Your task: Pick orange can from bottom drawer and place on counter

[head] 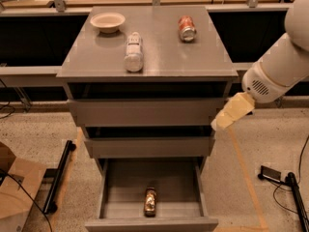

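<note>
The orange can (150,201) lies on its side on the floor of the open bottom drawer (116,185), near the front panel and about mid-width. The grey counter (159,52) tops the three-drawer cabinet. My gripper (226,116) hangs off the white arm at the right, beside the cabinet's right edge at the height of the top drawer. It is well above and to the right of the can and holds nothing that I can see.
On the counter lie a white plastic bottle (133,51), a red-and-white can (187,28) and a white bowl (107,21). The two upper drawers stand slightly open. A cardboard box (14,187) and a black stand (59,175) are on the floor at left, cables (285,182) at right.
</note>
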`<state>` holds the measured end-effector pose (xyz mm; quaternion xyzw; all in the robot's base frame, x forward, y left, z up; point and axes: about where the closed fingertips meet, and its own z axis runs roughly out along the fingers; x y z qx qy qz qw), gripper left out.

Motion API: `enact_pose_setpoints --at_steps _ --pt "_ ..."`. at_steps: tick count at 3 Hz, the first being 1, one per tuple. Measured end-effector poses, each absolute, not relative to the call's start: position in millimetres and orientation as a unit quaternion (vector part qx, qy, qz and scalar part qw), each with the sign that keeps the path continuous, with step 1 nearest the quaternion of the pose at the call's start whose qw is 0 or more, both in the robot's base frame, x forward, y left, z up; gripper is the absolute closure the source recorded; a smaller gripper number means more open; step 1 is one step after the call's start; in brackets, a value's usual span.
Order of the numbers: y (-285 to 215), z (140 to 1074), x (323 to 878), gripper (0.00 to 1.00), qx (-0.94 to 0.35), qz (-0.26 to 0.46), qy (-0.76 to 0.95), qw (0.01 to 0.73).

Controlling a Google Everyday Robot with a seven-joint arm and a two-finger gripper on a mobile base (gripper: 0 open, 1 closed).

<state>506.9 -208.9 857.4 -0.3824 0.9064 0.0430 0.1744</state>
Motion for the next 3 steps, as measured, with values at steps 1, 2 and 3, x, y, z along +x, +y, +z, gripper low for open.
enact_pose_setpoints --at_steps 1,2,3 --pt "-180.7 790.4 517.2 0.00 -0.318 0.106 0.927 0.170" --pt "-142.0 717.9 523.8 0.00 -0.271 0.144 0.939 0.156" --pt "-104.4 638.4 524.5 0.00 -0.241 0.158 0.951 0.113"
